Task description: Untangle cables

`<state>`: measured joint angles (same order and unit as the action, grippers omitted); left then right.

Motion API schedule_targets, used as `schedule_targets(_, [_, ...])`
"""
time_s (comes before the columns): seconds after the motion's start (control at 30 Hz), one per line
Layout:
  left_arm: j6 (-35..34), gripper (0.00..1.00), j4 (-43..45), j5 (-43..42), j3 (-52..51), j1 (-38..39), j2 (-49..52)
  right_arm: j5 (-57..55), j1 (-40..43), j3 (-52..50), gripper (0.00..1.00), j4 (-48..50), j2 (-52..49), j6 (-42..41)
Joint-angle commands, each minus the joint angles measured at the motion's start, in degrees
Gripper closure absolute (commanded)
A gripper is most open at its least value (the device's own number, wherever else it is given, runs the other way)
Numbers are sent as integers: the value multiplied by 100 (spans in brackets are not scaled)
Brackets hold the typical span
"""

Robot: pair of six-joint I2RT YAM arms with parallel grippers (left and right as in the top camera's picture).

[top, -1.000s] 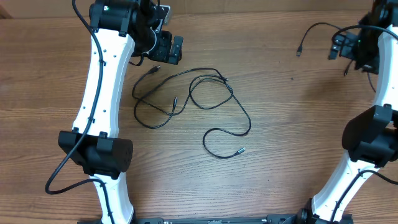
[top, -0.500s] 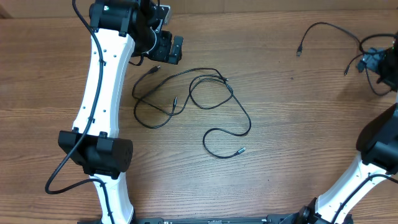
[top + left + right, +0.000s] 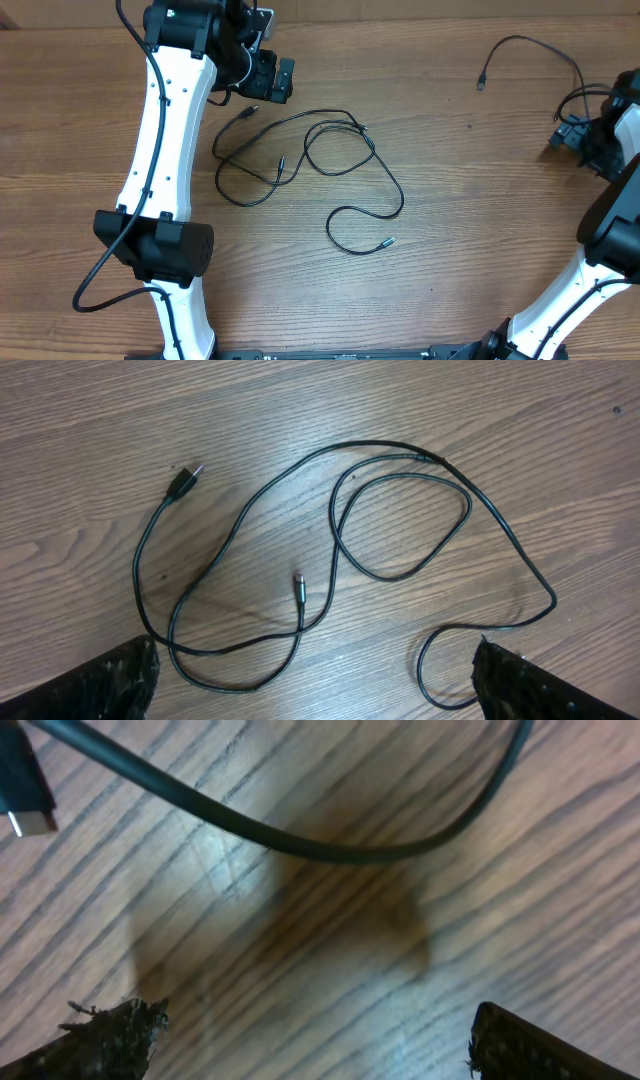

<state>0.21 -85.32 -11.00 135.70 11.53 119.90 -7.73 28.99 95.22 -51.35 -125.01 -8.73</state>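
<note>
Fingers (image 3: 105, 685) of the left gripper (image 3: 272, 78) stand wide apart and empty at upper left of the overhead view, poised above the looped cables (image 3: 310, 150) at centre, likely to choose a strand. One plug (image 3: 183, 482) lies free at the loop's left. At right edge, the right gripper (image 3: 568, 138), likewise spread and holding nothing, hovers low over a separate cable (image 3: 520, 39) already laid apart on the table (image 3: 450, 250).

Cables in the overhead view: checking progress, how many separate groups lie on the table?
2: a looped tangle in the middle, and a single cable at the top right, its far end possibly hidden.
</note>
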Motion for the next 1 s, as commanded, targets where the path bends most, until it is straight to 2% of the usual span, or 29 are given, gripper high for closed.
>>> schedule_targets(0.0, [94, 0, 11, -81, 94, 11, -114, 31, 33, -37, 0, 192, -199, 26])
schedule_targets(0.33, [94, 0, 9, -83, 94, 11, -114, 138, 33, -37, 0, 1097, -1016, 177])
schedule_targets(0.7, [94, 0, 9, -83, 94, 11, -114, 131, 46, -37, 0, 2758, -1180, 177])
schedule_targets(0.97, [94, 0, 9, -83, 94, 11, -114, -79, 323, -35, 0, 3331, -1211, 175])
